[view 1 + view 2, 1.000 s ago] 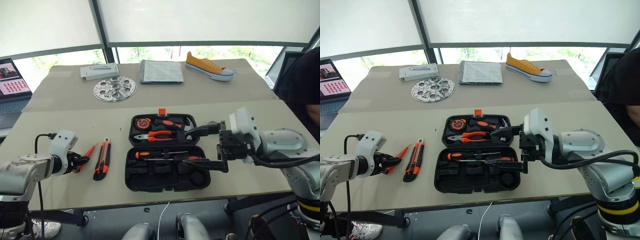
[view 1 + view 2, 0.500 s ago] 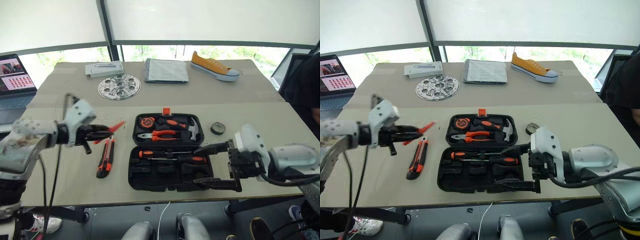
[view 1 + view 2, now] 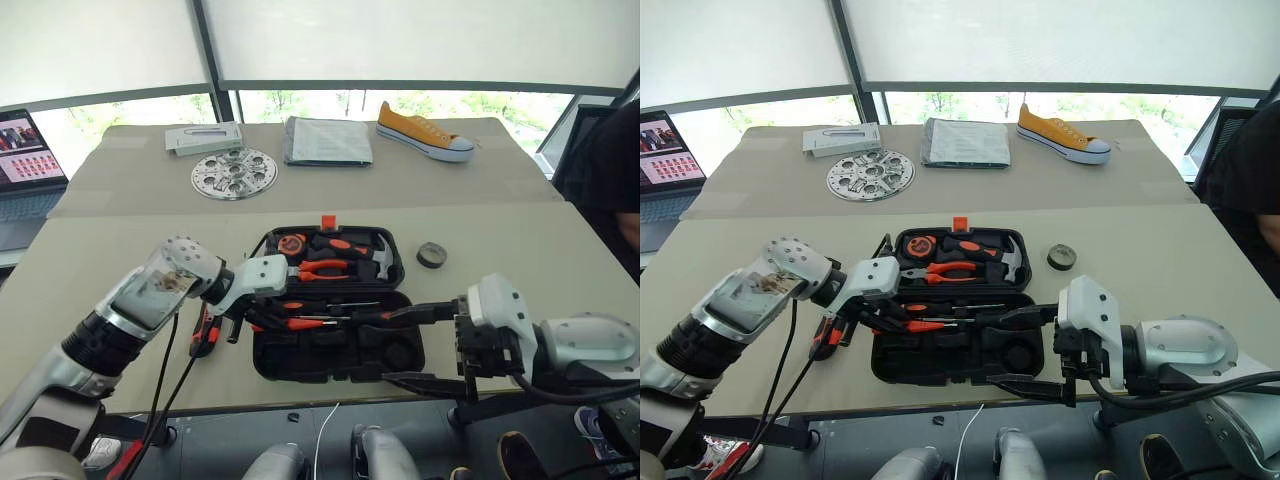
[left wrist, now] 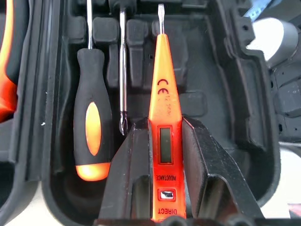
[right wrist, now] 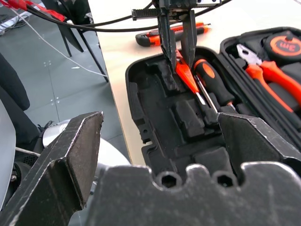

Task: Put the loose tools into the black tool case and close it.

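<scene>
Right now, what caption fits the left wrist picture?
Left hand holds the orange screwdriver over the open case.

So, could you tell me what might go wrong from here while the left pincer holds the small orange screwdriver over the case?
1. The left pincer grips the orange screwdriver near its butt, so the tip could swing and miss its recess.
2. It hangs right beside a seated black-handled screwdriver; lowering it may knock that one loose.
3. The knife and tape roll lie outside the case; closing now would leave them out.
</scene>
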